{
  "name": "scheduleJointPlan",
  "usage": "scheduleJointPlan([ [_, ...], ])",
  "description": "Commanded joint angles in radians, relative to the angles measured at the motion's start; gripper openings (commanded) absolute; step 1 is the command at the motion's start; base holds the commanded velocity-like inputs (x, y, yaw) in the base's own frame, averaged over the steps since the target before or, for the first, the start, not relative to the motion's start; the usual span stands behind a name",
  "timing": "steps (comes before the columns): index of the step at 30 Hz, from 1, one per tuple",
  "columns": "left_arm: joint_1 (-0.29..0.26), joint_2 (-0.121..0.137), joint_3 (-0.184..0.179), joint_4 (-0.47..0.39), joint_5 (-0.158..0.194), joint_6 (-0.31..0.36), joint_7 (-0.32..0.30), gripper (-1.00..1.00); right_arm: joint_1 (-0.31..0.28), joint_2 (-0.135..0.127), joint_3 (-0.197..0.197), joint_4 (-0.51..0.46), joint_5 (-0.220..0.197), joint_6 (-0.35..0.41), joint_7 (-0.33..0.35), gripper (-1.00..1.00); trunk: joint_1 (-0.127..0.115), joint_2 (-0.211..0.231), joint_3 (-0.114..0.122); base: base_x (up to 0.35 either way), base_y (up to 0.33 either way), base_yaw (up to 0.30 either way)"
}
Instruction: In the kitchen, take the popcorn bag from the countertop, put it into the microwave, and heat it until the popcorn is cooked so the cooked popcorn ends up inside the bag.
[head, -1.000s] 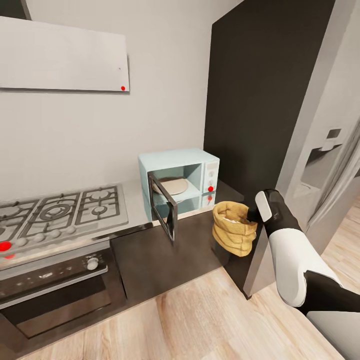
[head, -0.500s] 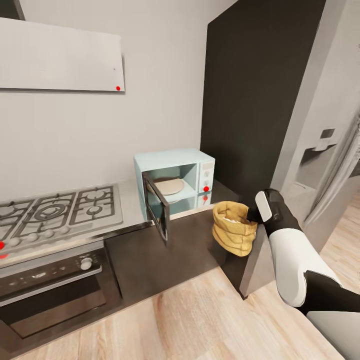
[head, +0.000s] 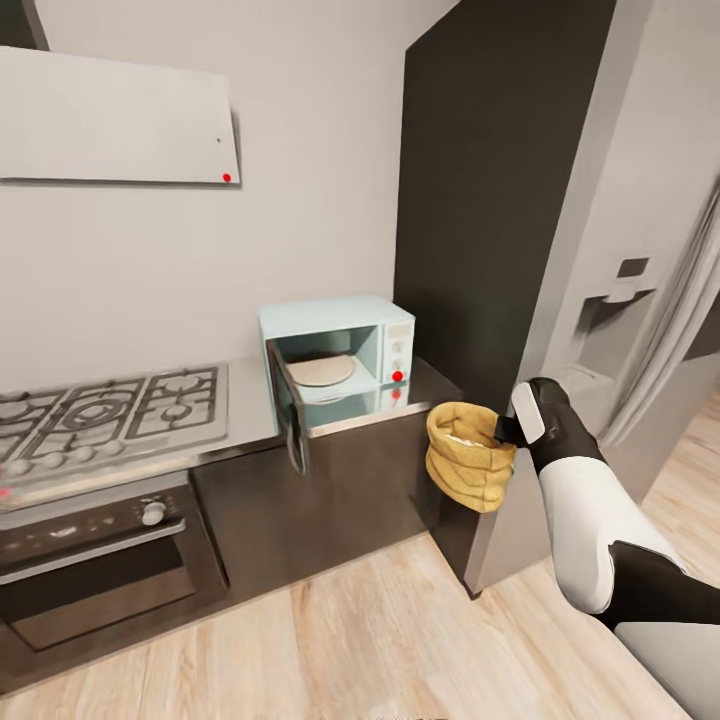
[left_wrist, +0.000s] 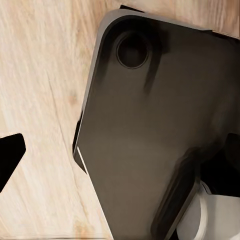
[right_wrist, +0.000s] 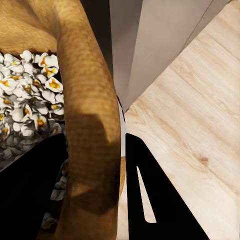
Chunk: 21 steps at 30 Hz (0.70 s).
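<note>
Nearest, the right end effector (head: 508, 428) is clamped on the rolled rim of the popcorn bag (head: 467, 455); in the right wrist view one dark finger (right_wrist: 150, 195) lies outside the tan wall (right_wrist: 92, 125) and the other side sits inside among the white kernels, so the bag hangs from one edge, in the air in front of the cabinet end and clear of the wooden floor (head: 400, 630). The left wrist view looks down on a dark rounded panel, seemingly of the robot's own body, with a sliver of dark finger (left_wrist: 10, 155) at the picture's edge — whether the left end effector is wide or narrow I cannot tell. Beyond the bag the worktop (head: 250, 410) runs left past the gas hob (head: 110, 410), with the built-in oven (head: 100, 560) below it, and on the worktop's right end stands the microwave (head: 340, 350), door (head: 290, 415) swung open toward the room and the pale turntable (head: 320, 370) bare inside. The step in hand appears to be carrying the bag to that cavity, and the bag hangs lower than the cavity floor and to its right. Doing it well likely means lifting first, then travelling left around the free edge of the open door rather than across it, keeping the mouth upward so nothing spills, and entering squarely — the one-sided grip lets the bag swing, so a slow approach and a low release onto the turntable would suit
</note>
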Motion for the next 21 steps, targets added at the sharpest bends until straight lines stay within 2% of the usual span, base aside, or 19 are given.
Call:
scheduleJointPlan([
  [1, 0.000, 0.000, 0.002, -0.001, 0.002, -0.002, 0.001, 1.00, 0.000, 0.000, -0.003, -0.001, -0.011, 0.001, -0.010, -1.00, 0.000, -0.001, -0.001, -0.145, -0.279, 0.263],
  [17, 0.000, 0.000, 0.003, 0.000, 0.002, -0.002, 0.001, 1.00, 0.000, 0.003, -0.001, -0.001, -0.012, 0.001, -0.010, -1.00, 0.000, -0.001, -0.001, -0.148, -0.279, 0.267],
  [21, 0.000, 0.000, 0.002, 0.000, 0.002, -0.002, 0.001, 1.00, 0.000, 0.014, -0.001, 0.002, -0.013, 0.001, -0.010, -1.00, 0.000, -0.001, -0.001, -0.078, -0.200, 0.267],
])
